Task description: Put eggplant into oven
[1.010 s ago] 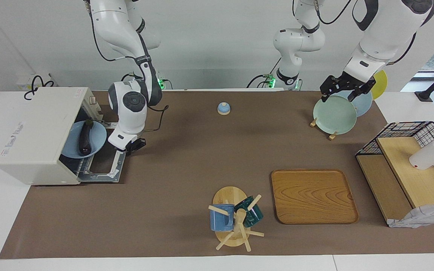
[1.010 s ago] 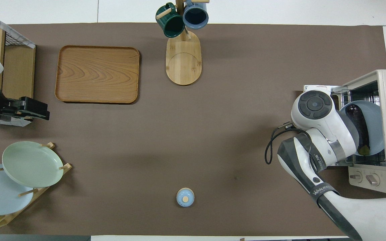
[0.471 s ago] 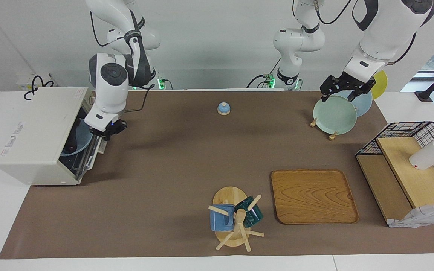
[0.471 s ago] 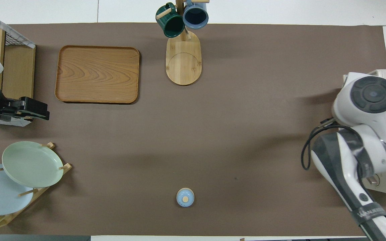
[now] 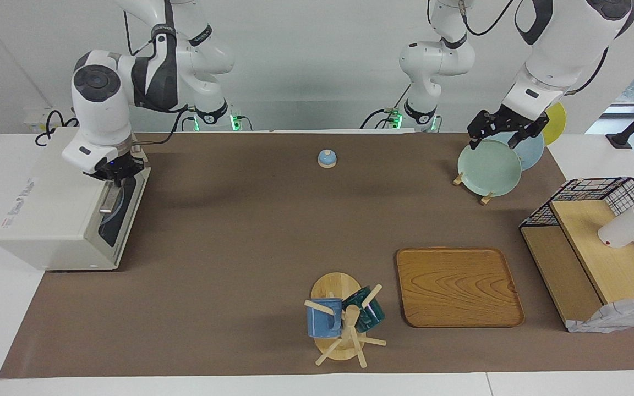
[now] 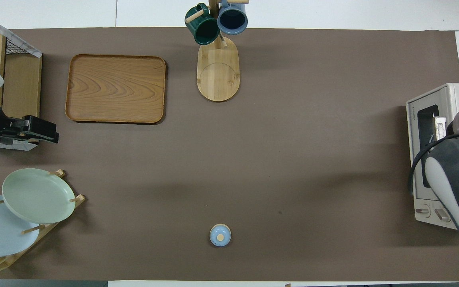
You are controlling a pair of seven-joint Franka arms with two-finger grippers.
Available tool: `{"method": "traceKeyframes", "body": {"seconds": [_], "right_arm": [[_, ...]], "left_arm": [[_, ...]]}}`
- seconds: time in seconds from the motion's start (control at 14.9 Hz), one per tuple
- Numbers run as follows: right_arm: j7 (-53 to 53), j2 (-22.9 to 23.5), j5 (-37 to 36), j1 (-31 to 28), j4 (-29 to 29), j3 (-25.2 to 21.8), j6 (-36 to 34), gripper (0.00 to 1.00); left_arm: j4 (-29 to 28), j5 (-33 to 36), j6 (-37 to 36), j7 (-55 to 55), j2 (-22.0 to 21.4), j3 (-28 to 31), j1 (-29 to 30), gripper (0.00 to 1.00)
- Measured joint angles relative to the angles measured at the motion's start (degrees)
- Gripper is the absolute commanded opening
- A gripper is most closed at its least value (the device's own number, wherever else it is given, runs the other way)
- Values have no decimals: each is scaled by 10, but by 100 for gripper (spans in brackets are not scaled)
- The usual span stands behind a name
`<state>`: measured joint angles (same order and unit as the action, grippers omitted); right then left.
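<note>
The off-white oven (image 5: pixel 47 209) stands at the right arm's end of the table, and it also shows in the overhead view (image 6: pixel 420 159). Its glass door (image 5: pixel 124 206) is up against the oven's front. The eggplant is hidden inside; only a bit of a blue plate (image 5: pixel 109 217) shows through the glass. My right gripper (image 5: pixel 112 174) is at the door's top edge, just above the bar handle (image 5: pixel 108 200). My left gripper (image 5: pixel 501 135) is open and empty over the gap between the plate rack and the shelf and waits there.
A plate rack with a green plate (image 5: pixel 488 168) stands near the left arm. A small blue lidded pot (image 5: pixel 327 158), a wooden tray (image 5: pixel 457 286), a mug tree (image 5: pixel 344 319) and a wire-mesh wooden shelf (image 5: pixel 597 247) stand on the brown mat.
My right gripper has swung the oven door up from flat open to against the oven's front, rising with it. The eggplant on its plate went out of sight. The left arm has not moved.
</note>
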<state>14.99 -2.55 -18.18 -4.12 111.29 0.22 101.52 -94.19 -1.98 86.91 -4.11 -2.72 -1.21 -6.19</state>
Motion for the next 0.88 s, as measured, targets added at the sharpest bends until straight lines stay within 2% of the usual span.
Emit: {"method": "traceKeyframes", "body": {"seconds": [0.2, 0.27, 0.34, 0.4, 0.61, 0.88], "right_arm": [[0, 0, 62, 0, -91, 0, -79, 49], [0, 0, 77, 0, -114, 1, -96, 60], [-1, 2, 92, 0, -135, 1, -110, 86], [-5, 5, 108, 0, -155, 1, -125, 100], [-32, 27, 135, -2, -205, -1, -157, 100], [-36, 35, 137, -14, -216, -1, -159, 100]], "left_arm": [[0, 0, 0, 0, 0, 0, 0, 100], [0, 0, 0, 0, 0, 0, 0, 100], [0, 0, 0, 0, 0, 0, 0, 100], [0, 0, 0, 0, 0, 0, 0, 100], [0, 0, 0, 0, 0, 0, 0, 100], [0, 0, 0, 0, 0, 0, 0, 100]]}}
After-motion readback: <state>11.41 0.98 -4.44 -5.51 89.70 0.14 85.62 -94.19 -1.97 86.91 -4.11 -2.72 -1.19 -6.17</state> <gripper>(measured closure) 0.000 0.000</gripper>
